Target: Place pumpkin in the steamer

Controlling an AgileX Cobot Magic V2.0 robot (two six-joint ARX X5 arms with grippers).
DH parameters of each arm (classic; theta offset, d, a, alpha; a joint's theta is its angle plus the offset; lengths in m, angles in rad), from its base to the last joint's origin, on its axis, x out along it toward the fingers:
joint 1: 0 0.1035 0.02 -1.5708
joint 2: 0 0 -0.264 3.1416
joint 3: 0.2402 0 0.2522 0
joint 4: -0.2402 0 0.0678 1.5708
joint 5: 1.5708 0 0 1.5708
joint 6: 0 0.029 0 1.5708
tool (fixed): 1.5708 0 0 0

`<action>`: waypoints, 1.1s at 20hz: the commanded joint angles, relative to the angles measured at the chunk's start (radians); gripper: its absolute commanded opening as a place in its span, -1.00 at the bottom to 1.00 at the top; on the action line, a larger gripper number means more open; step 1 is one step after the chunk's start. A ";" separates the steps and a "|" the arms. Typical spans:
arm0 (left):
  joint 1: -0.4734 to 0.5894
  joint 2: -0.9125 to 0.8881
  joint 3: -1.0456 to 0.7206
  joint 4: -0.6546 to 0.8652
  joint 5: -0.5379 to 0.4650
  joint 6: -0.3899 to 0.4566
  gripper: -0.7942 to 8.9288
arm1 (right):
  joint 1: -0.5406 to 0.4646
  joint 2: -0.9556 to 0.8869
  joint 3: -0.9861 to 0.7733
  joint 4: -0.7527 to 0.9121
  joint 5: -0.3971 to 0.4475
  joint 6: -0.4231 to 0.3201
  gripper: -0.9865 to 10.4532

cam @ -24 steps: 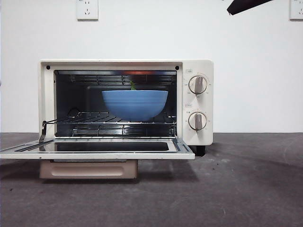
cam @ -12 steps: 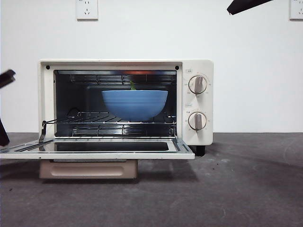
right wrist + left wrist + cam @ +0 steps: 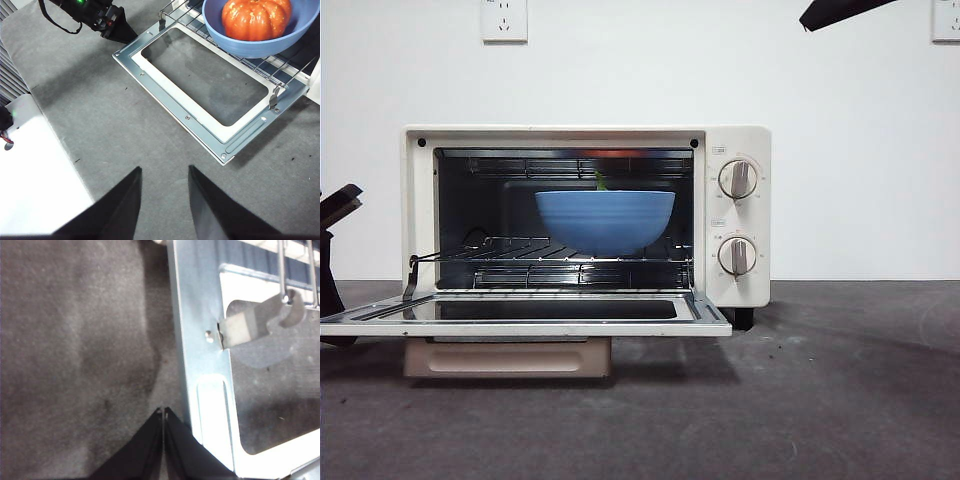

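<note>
your pumpkin [image 3: 256, 18] is a glossy orange, deeply ribbed, with pale flecks on its skin; from the front only the green stem [image 3: 601, 181] pokes above the rim. it sits inside the blue bowl [image 3: 605, 221], and that bowl rests on the wire rack [image 3: 520, 250] inside the steamer [image 3: 735, 215], a cream-white box with two round knobs at 3 o'clock of the cavity. the steamer's door [image 3: 525, 318] lies dropped flat open toward you, its glass pane dark.

your left gripper [image 3: 163, 412] has its black jaws pressed together with nothing between them, hanging just beside the outer corner of the open door, at 9 o'clock of the steamer in the front view. your right gripper [image 3: 165, 172] hangs high above the table with its jaws spread apart and empty, well clear of the door.

the table [image 3: 820, 400] is a dark grey, felt-like mat with faint scuffs and a few specks. behind it stands a plain white wall with a socket [image 3: 504, 20] at 11 o'clock above the steamer.
</note>
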 commanded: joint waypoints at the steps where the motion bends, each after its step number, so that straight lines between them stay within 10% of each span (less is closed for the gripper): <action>1: -0.002 0.025 0.008 0.010 0.076 0.010 -0.81 | 0.007 0.004 0.008 0.008 -0.002 -0.014 -0.56; 22: 0.092 -0.076 0.014 0.244 0.296 -0.188 -0.81 | 0.007 0.004 0.007 0.008 0.000 -0.003 -0.56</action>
